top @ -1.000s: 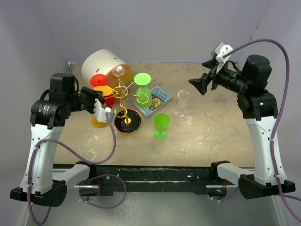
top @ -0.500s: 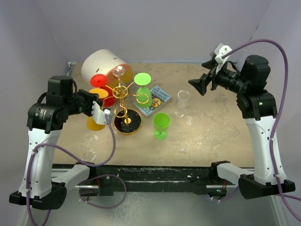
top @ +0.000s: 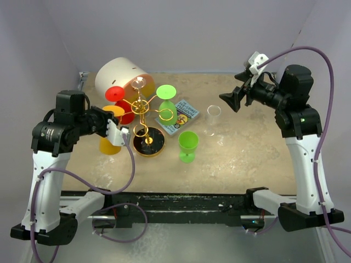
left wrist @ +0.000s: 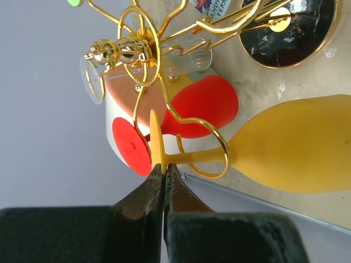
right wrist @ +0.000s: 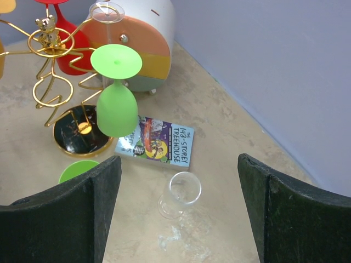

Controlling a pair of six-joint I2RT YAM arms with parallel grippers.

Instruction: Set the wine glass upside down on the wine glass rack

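Observation:
The gold wire wine glass rack stands on its round black base left of centre. A red, a green and a clear glass hang on it upside down. My left gripper is shut on the foot rim of a yellow wine glass, held upside down beside the rack's left arm. In the left wrist view its stem crosses a gold ring end. My right gripper is open and empty, high above a clear glass that stands upright on the table.
A big white cylinder lies behind the rack. A book lies right of the rack. A green glass stands upright in front of the book. The clear glass stands right of the book.
My left gripper has moved a little left and toward the near edge with the yellow glass. The right arm has barely moved.

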